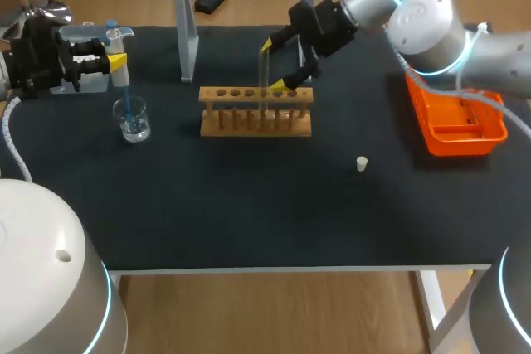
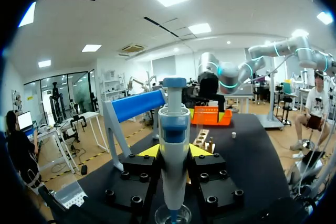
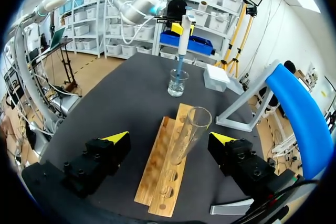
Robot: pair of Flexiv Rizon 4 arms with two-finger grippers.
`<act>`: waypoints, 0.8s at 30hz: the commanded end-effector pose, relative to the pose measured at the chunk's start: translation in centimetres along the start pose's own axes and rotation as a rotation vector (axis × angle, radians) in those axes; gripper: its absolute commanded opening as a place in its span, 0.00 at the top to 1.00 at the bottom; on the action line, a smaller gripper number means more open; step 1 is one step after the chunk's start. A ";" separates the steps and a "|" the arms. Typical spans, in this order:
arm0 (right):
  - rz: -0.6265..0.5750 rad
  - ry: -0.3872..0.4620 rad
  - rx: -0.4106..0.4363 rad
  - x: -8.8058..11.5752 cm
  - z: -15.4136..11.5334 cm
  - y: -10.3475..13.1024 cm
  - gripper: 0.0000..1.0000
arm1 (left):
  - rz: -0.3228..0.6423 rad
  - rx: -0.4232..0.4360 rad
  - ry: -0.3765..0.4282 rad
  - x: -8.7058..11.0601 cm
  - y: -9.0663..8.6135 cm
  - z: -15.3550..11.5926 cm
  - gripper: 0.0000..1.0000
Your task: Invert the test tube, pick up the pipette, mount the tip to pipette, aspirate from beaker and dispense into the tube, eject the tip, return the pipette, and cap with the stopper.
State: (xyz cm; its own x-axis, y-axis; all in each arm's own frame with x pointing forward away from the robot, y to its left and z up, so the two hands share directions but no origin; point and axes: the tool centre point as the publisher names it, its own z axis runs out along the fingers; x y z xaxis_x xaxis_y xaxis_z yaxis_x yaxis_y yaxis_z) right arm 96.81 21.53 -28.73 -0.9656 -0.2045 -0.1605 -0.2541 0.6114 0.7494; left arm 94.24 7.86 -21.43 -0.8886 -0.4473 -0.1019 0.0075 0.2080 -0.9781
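By the table's (image 1: 249,205) left edge, left pincer (image 2: 173,153) clamps pipette (image 2: 174,124); right pincer (image 3: 170,138) gapes around test tube (image 3: 191,129)

bright, even overhead light, shadows barely there; glints on the beaker (image 1: 132,118) under the left gripper (image 2: 173,150) and the test tube (image 3: 190,129) by the right gripper (image 3: 170,137).

the left arm (image 1: 37,60) comes in at the upper left edge of the head view, its dark wrist held level and pointing toward the frame's centre. the left gripper (image 1: 119,62) has both yellow-tipped fingers pressed against the pipette (image 1: 121,47) from two sides, holding it upright. the right arm (image 1: 415,6) enters from the upper right corner, bending down and leftward. the right gripper (image 1: 274,64) sits at upper centre, its fingers spread wide apart.
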 end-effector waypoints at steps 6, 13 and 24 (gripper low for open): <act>0.019 -0.012 -0.014 -0.2 0.7 0.2 0.00 | 0.001 0.000 0.002 0.0 -0.1 -0.1 1.00; 0.045 -0.010 -0.035 -0.7 1.0 -0.5 0.00 | 0.001 0.000 0.002 0.0 -0.1 -0.1 1.00; 0.059 0.002 -0.047 -0.7 1.5 -0.8 0.00 | 0.001 0.000 0.002 0.0 -0.1 -0.1 1.00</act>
State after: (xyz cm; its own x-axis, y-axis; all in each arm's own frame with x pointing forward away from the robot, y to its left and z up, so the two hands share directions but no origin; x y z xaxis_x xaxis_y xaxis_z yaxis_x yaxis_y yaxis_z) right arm 97.44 22.28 -29.97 -0.9791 -0.1674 -0.1158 -0.1934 0.5881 0.7853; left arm 94.24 7.86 -21.43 -0.8886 -0.4473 -0.1019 0.0075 0.2080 -0.9781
